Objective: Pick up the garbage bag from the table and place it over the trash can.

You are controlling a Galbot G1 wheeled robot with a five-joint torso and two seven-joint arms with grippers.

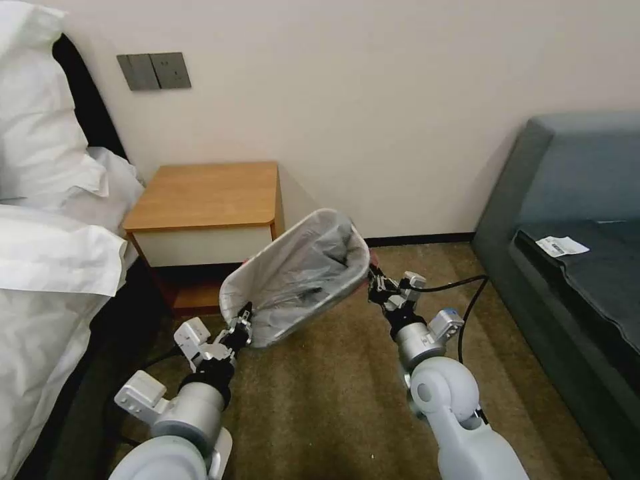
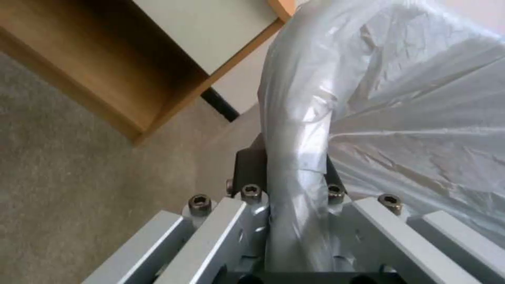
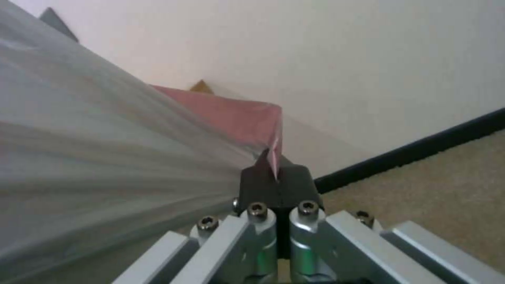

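Crinkly translucent grey plastic, the garbage bag (image 1: 300, 273) is stretched over the rounded rectangular trash can (image 1: 230, 293), tilted above the carpet (image 1: 320, 400) just in front of the wooden table (image 1: 207, 193). Left gripper (image 1: 244, 315) clamps its near corner; right gripper (image 1: 375, 279) pinches the far one, both arms reaching forward. Left wrist view: dark fingers (image 2: 250, 165) closed around a bag-wrapped rim (image 2: 297, 157). Right wrist view: black fingertips (image 3: 276, 183) pressed together on the bag's pinkish-red edge (image 3: 236, 114), film taut.
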